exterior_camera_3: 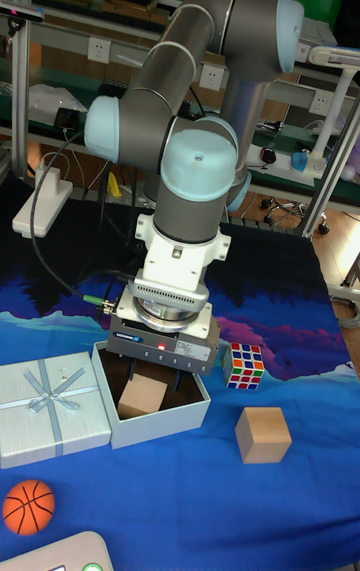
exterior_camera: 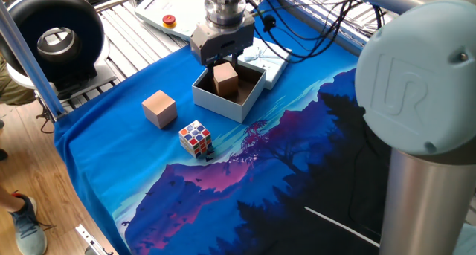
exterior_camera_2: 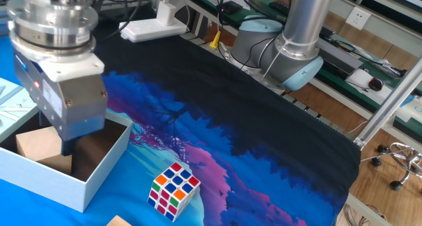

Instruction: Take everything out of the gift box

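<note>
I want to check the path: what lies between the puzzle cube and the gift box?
Only bare printed cloth lies between the puzzle cube and the gift box; one fixed view shows it.

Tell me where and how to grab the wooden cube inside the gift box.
Grip the wooden cube across two opposite flat side faces, coming straight down: the gift box walls block sideways approach, and its top is open. The gripper already hangs above it.

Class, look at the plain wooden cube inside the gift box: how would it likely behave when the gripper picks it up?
The wooden cube looks solid and flat-sided, so probably rigid and unlikely to roll. Its smooth faces might slip somewhat. The gripper is right above it.
</note>
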You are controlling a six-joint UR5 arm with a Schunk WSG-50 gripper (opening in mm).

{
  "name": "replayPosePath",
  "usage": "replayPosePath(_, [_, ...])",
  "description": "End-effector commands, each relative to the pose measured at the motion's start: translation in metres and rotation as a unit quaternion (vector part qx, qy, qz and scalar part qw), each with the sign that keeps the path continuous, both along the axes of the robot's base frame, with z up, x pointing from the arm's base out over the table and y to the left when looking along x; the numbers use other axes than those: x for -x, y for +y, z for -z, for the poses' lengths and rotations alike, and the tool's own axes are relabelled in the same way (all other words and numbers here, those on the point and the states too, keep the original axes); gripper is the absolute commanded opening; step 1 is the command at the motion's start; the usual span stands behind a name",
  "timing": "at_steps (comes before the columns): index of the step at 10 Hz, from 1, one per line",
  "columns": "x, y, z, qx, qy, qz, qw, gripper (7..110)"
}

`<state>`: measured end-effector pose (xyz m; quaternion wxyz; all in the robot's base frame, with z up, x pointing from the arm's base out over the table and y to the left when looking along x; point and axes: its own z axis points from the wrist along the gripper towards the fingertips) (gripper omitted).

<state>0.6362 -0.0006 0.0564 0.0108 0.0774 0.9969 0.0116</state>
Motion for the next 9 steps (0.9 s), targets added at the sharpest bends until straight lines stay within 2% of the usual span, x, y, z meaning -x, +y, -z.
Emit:
replayPosePath(1, [0.010, -0.001, 0.006, -0.018, -0.012, -0.015, 0.9996, 88])
replayPosePath(2, [0.014, 0.000, 0.004, -0.029, -0.013, -0.026, 0.9991, 88])
replayPosePath(4, [0.017, -0.003, -0.002, -0.029, -0.013, -0.027, 0.9991, 88])
replayPosePath(9, [0.012, -0.009, 0.014, -0.014, -0.017, -0.017, 0.9996, 88])
